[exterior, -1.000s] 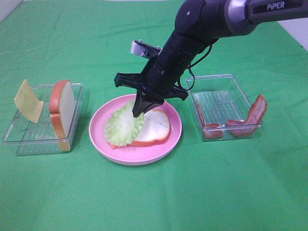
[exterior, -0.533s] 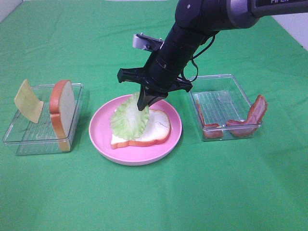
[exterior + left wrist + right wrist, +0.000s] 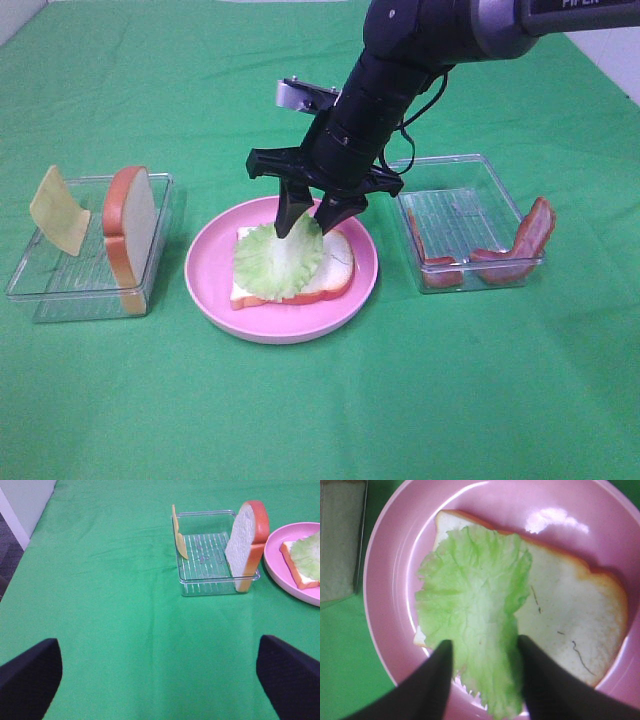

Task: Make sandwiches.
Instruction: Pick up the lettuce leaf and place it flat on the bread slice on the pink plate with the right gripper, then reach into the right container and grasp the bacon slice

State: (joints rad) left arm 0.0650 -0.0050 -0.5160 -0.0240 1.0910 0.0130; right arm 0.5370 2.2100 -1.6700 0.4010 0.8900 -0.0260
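Note:
A pale green lettuce leaf (image 3: 280, 262) lies flat on a white bread slice (image 3: 335, 268) in the round pink plate (image 3: 205, 275). Right over the leaf's far edge, my right gripper (image 3: 309, 214) points down with its fingers apart. In the right wrist view the lettuce (image 3: 475, 610) spreads over the bread (image 3: 570, 625), its near edge between the two dark fingers (image 3: 432, 690). A second bread slice (image 3: 130, 235) and a yellow cheese square (image 3: 58, 210) stand on edge in the left tray. Bacon strips (image 3: 528, 237) lean in the right tray. My left gripper (image 3: 160, 680) is open over bare cloth.
A clear tray (image 3: 60, 290) sits left of the plate and another clear tray (image 3: 455, 215) to its right. Green cloth covers the table. The left wrist view shows the left tray (image 3: 207, 582) with bread (image 3: 245, 540) and cheese (image 3: 178, 537), and the plate's rim (image 3: 285, 575).
The right gripper carried the hanging lettuce from the plate's left over the bread, then opened. The leaf now lies flat on the slice. The left gripper has not moved.

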